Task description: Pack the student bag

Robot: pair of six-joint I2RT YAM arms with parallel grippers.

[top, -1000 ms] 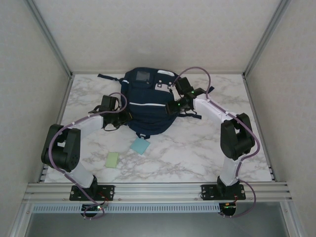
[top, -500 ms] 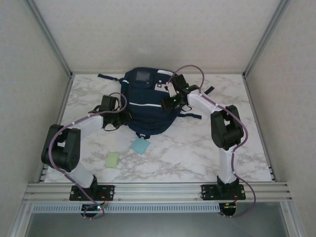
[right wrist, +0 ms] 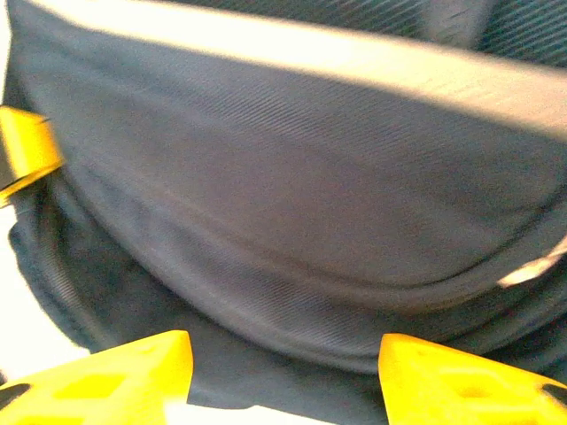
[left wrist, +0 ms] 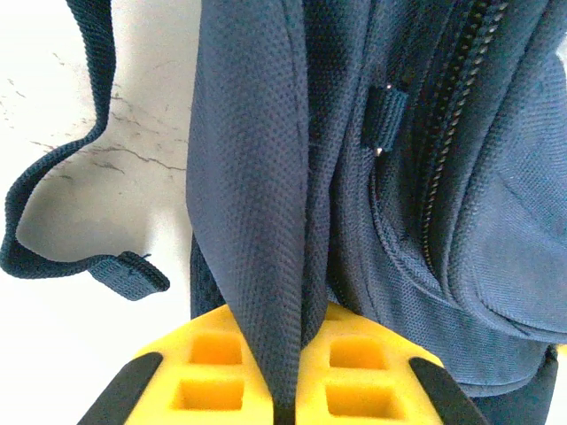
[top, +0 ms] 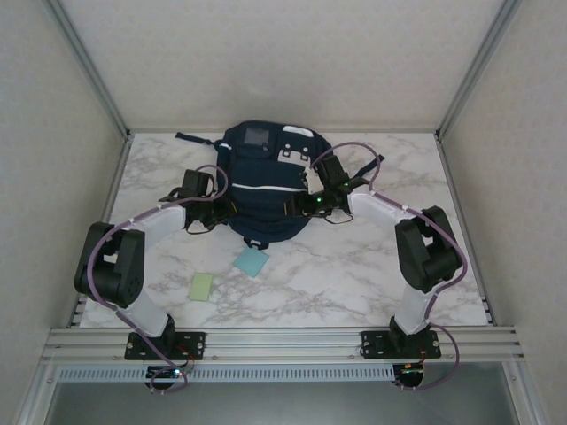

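The student bag (top: 263,173), a dark navy backpack with white stripes and a grey patch, lies flat at the back middle of the table. My left gripper (top: 226,211) is at its left edge. In the left wrist view the yellow fingers (left wrist: 213,363) are shut on a raised fold of the bag's navy fabric (left wrist: 257,221), beside a zipper (left wrist: 452,115). My right gripper (top: 298,205) is low on the bag's right side. Its yellow fingers (right wrist: 133,376) stand wide apart, open, with the bag's dark cloth (right wrist: 292,221) bulging just ahead of them.
A light blue card (top: 252,261) and a pale green pad (top: 202,286) lie on the marble table in front of the bag. A loose strap (left wrist: 53,257) curls on the table left of the bag. Walls and metal posts close in the back and sides.
The right arm has swung its gripper from the bag's upper right down to its lower right side. The left gripper has kept its hold without moving.
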